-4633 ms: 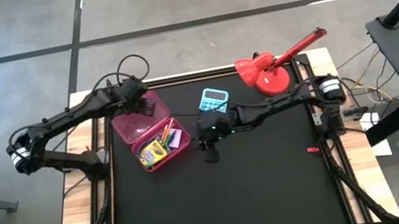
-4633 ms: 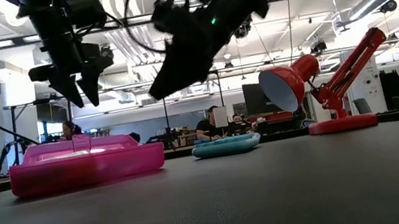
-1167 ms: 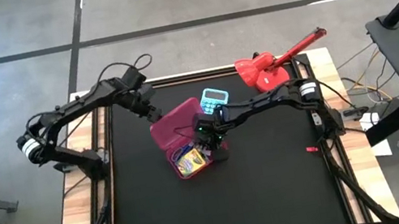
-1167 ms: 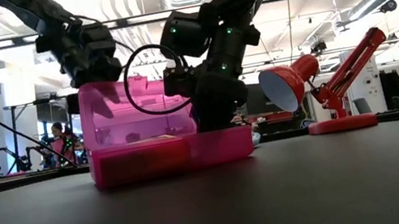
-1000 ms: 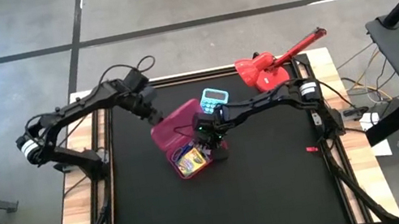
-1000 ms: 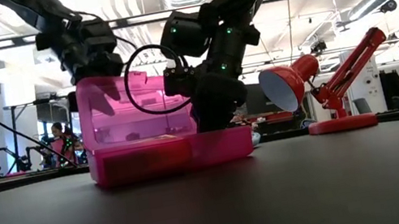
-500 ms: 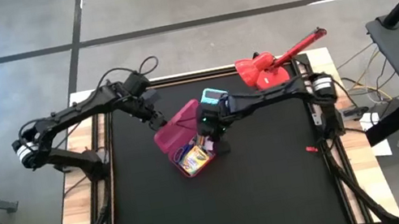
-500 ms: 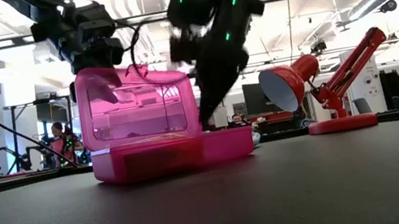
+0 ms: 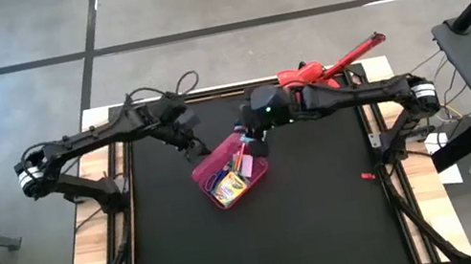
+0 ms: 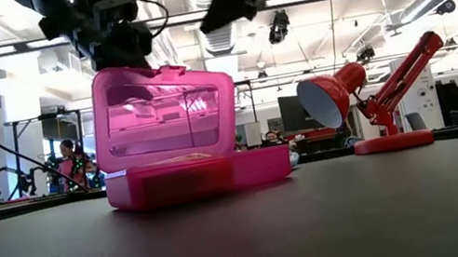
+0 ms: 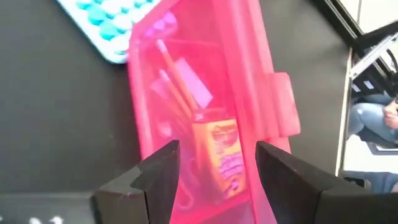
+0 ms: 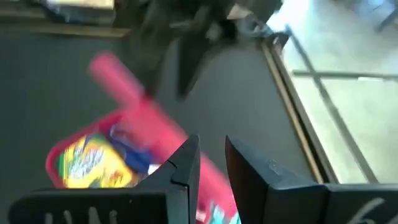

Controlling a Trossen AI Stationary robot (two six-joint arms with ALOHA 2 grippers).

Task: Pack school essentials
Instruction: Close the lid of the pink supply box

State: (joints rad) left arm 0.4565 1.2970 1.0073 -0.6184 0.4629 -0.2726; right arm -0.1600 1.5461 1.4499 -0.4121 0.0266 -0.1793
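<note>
The pink translucent box (image 9: 231, 173) sits mid-table with its lid (image 10: 165, 111) standing nearly upright on the tray (image 10: 200, 177). Inside lie a yellow-green crayon packet (image 9: 226, 189), orange pencils (image 11: 177, 87) and a pale pink note pad (image 11: 198, 90). Scissors, eraser and pens I cannot make out. My left gripper (image 11: 217, 158) is open at the lid's upper edge (image 10: 129, 68), on the box's far-left side. My right gripper (image 12: 211, 155) hovers high above the box's far-right end (image 9: 255, 140), its fingers only narrowly apart. My left gripper meets the lid at its free upper edge (image 10: 131, 68), coming slanting down from the far left. Its open fingers (image 11: 163, 165) straddle the lid near the latch tab (image 11: 281, 106). Which finger touches I cannot tell. The lid stands tilted over the tray.
A teal calculator (image 11: 106, 25) lies just beyond the box toward the far edge. The red lamp (image 9: 309, 80) stands at the far edge, right of centre. A small red item (image 9: 369, 175) lies near the right edge. Bare black mat (image 9: 265, 243) spreads across the near half.
My right gripper has come off the box's right end and risen high, moving toward the far edge. My left gripper has moved with the lid, which has swung from leaning back to nearly upright. The tray has stayed about where it was.
</note>
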